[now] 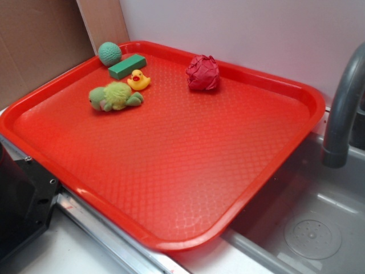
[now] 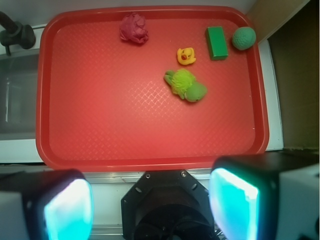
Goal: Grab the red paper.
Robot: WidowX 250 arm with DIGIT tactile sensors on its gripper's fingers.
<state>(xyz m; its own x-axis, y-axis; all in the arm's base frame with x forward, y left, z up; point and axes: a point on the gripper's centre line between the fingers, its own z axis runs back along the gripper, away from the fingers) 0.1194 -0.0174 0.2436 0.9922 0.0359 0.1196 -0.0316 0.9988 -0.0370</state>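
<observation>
The red paper (image 1: 202, 73) is a dark crimson crumpled ball lying on the big red tray (image 1: 171, 171) near its far edge. From the wrist view the red paper (image 2: 134, 28) sits at the top of the tray (image 2: 100, 125), far from my gripper (image 2: 150, 205). The gripper hangs high above the tray's near edge, over the robot base, with its two glowing pads (image 2: 67, 210) wide apart and nothing between them. It does not appear in the exterior view.
A yellow duck (image 1: 138, 80), a green block (image 1: 127, 66), a teal knitted ball (image 1: 109, 53) and a green plush toy (image 1: 115, 96) cluster at the tray's far left. A grey faucet (image 1: 342, 108) and sink (image 1: 308, 228) lie to the right.
</observation>
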